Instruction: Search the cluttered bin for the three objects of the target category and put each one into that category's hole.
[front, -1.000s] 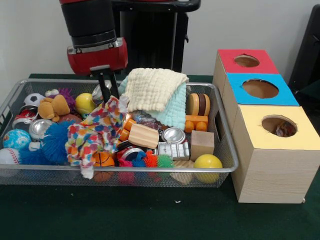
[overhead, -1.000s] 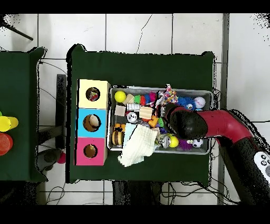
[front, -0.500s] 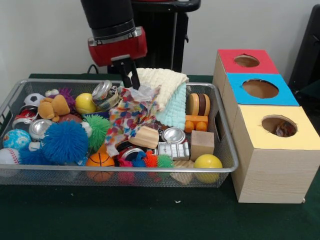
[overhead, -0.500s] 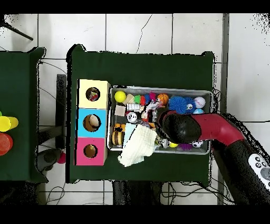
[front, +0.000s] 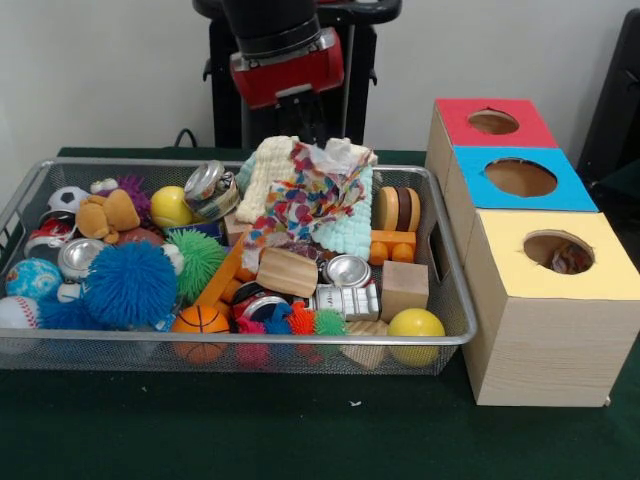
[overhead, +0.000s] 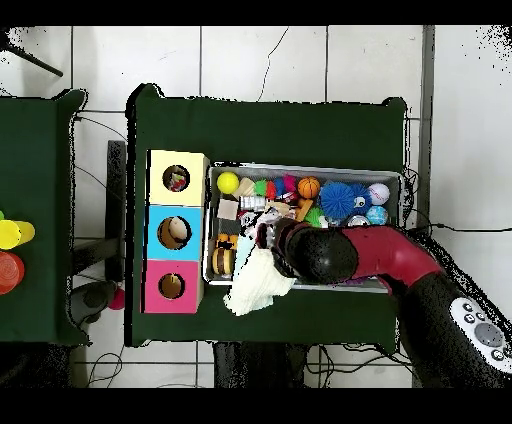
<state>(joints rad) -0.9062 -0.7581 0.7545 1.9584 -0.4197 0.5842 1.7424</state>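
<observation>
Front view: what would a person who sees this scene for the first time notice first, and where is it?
Probably the red and black arm hanging down at the top, above a multicoloured cloth draped over the pale knitted cloth at the far side of the wire bin. Next, the big blue spiky ball at the bin's left, and the red, blue and yellow boxes with holes on the right.

Front faces bin (front: 440, 335); overhead straight down (shared).
</observation>
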